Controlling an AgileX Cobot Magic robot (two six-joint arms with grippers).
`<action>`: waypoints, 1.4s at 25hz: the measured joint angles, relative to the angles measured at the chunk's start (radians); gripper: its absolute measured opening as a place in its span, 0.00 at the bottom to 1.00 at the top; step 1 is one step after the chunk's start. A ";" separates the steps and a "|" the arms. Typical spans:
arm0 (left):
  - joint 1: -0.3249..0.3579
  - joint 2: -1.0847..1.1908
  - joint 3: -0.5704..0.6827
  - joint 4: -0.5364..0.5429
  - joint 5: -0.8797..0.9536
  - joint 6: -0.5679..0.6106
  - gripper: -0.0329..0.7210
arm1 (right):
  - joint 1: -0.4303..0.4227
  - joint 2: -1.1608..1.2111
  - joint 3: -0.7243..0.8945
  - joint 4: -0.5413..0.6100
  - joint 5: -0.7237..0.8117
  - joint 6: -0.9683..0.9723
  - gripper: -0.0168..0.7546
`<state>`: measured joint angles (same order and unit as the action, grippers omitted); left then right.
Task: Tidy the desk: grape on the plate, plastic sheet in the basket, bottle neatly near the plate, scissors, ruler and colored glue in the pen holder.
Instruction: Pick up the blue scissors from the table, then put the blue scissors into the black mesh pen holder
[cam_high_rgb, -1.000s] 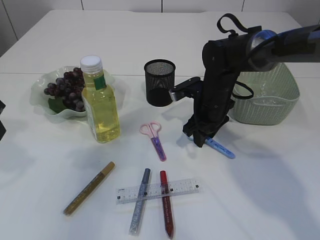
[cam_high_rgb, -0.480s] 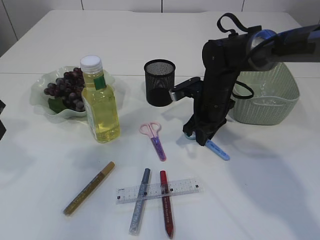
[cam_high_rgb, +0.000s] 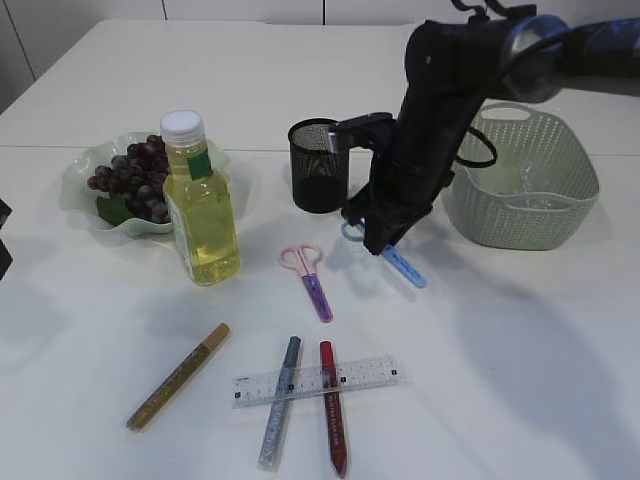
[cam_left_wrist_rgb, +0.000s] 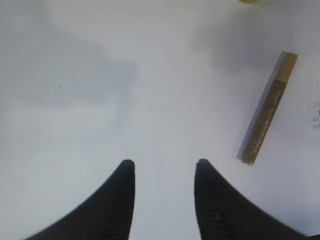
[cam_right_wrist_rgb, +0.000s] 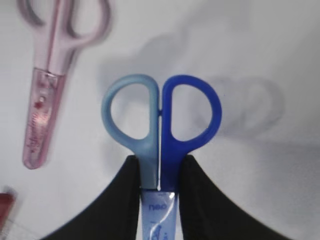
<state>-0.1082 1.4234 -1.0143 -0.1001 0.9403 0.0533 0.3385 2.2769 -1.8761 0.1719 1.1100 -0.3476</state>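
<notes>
My right gripper is shut on the blue scissors just below their handle loops. They hang tilted off the table under the gripper, right of the black mesh pen holder. Pink scissors lie left of them. The ruler lies across the silver and red glue sticks; a gold one lies apart. My left gripper stands open over bare table. The bottle stands by the plate of grapes. Something clear glints in the basket; whether it is the plastic sheet I cannot tell.
The green basket stands at the back right, close behind the right arm. The pen holder's rim is just left of the raised scissors. Bare white table stretches along the front right and the left front.
The right gripper has shut on the blue scissors, lifted them off the table and carried them up and left toward the pen holder. The left gripper has stayed still.
</notes>
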 joint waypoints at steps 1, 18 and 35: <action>0.000 0.000 0.000 0.000 0.000 0.000 0.43 | -0.002 -0.005 -0.016 0.017 0.009 -0.007 0.27; 0.000 0.000 0.000 -0.026 0.013 0.000 0.43 | -0.180 -0.020 -0.110 0.927 -0.154 -0.569 0.26; 0.000 0.000 0.000 -0.032 0.013 0.000 0.40 | -0.180 0.132 -0.112 1.524 -0.321 -1.393 0.26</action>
<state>-0.1082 1.4234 -1.0143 -0.1325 0.9535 0.0533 0.1585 2.4086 -1.9878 1.6954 0.7887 -1.7406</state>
